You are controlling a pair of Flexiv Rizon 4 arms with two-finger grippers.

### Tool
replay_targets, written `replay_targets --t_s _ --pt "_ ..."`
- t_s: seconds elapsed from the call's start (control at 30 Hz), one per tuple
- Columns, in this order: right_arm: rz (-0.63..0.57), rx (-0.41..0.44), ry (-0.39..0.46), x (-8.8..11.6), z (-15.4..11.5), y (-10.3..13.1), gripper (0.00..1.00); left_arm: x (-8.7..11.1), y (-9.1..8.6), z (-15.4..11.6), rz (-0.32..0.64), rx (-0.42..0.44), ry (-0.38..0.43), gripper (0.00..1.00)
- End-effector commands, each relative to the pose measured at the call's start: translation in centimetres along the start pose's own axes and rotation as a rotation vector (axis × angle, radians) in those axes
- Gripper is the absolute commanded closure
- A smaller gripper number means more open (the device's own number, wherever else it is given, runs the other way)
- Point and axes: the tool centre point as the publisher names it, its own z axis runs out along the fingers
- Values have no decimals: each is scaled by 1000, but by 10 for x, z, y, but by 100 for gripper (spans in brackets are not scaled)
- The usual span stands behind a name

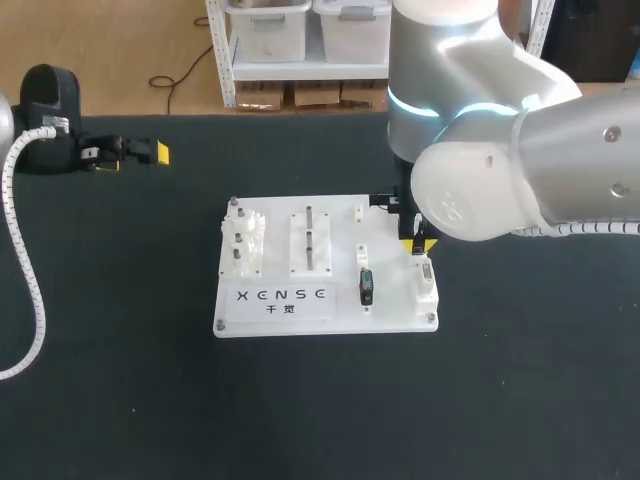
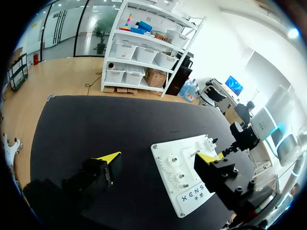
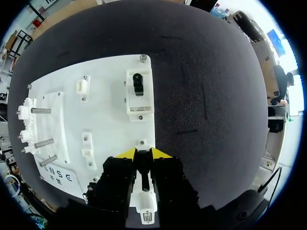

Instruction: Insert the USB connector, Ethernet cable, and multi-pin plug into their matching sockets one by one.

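Over the right edge of the white socket board (image 1: 325, 312), the right gripper (image 3: 143, 154) has its jaws pinched on a dark plug (image 3: 143, 171), seated in a white socket (image 3: 147, 207). Letting go of the plug looks next. The left gripper (image 2: 158, 158) hangs wide open and empty.

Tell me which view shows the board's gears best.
Left wrist view: the white gears lie face-up, teeth distinct. Head view shows them small on the white board; right wrist view, cramped at its edge.

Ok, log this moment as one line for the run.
right gripper: shut on black plug, seated in corner socket | black connector: in its socket | left gripper: open, away from board
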Motion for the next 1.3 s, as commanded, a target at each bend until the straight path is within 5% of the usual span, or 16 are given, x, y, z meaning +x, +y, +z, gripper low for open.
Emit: replay_targets --t_s 0.03,0.1,0.13,0.17,0.2,0.77,1.3 --pt "-5 2 5 -5 12 -1 100 0 0 0 0 0 0 0" --pt "-10 4 3 -5 10 0 95 0 0 0 0 0 0 0" --pt "-12 -2 4 -4 9 0 71 0 0 0 0 0 0 0" --pt "-11 -5 5 -4 6 1 11 0 0 0 0 0 0 0" --pt "-13 -8 -1 -3 2 2 0 0 0 0 0 0 0 0" --pt "-102 -5 -135 19 -69 39 0 0 0 0 0 0 0 0" --pt "-135 1 -99 57 -53 67 0 0 0 0 0 0 0 0"
